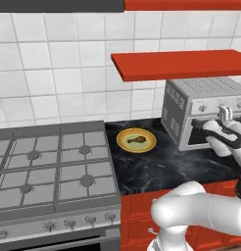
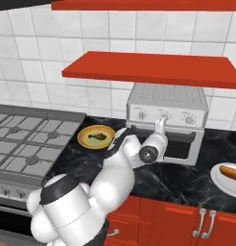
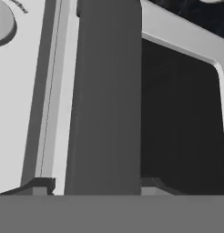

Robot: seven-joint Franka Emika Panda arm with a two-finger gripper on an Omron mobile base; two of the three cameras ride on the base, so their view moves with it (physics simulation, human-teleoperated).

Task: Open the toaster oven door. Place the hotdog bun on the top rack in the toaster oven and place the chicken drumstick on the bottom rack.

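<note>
The silver toaster oven [image 1: 205, 92] [image 2: 168, 102] stands at the back right of the counter. Its door [image 2: 181, 145] [image 3: 177, 118] looks upright against the front, and both racks are hidden behind the dark glass. My gripper [image 1: 224, 115] [image 2: 160, 126] [image 3: 98, 185] is at the top of the door. The grey handle bar [image 3: 107, 100] lies between its fingers, with a small gap on one side. The chicken drumstick [image 1: 137, 139] [image 2: 95, 136] lies on a yellow plate [image 1: 123, 145]. Far right, the hotdog bun [image 2: 230, 172] rests on a white plate [image 2: 220, 182].
A gas stove [image 1: 49, 162] [image 2: 29, 139] takes up the counter's left. A red shelf [image 1: 181, 63] [image 2: 153, 69] hangs just above the oven. Red cabinet fronts [image 2: 187, 218] run below the black marble counter [image 1: 156, 164].
</note>
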